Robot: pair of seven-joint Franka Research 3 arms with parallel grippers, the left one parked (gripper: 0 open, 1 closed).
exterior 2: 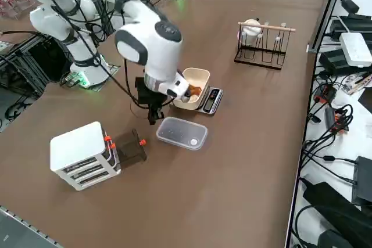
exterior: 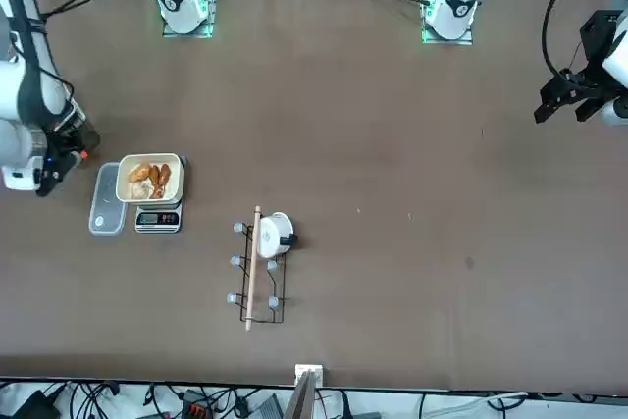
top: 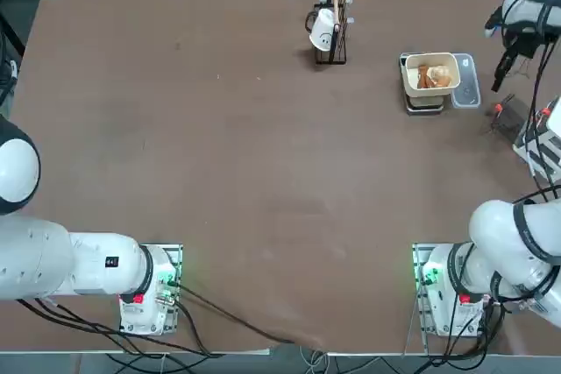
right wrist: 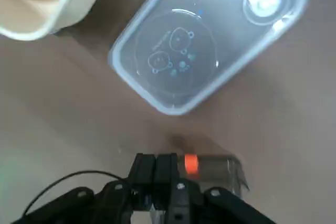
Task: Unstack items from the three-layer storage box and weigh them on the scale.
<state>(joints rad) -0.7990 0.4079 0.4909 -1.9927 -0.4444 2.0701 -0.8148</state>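
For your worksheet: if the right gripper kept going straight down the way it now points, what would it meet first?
Probably the brown drawer pulled out of the white storage box. The right gripper, shut, hangs pointing down roughly above it, with the clear lid beside. Depth is unclear; it might reach the bare table instead.

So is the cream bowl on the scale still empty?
No: the top view shows reddish-brown and pale lumps lying in the cream bowl on the scale.

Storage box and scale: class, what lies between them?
In the right side view, the clear lid lies between the storage box and the scale.
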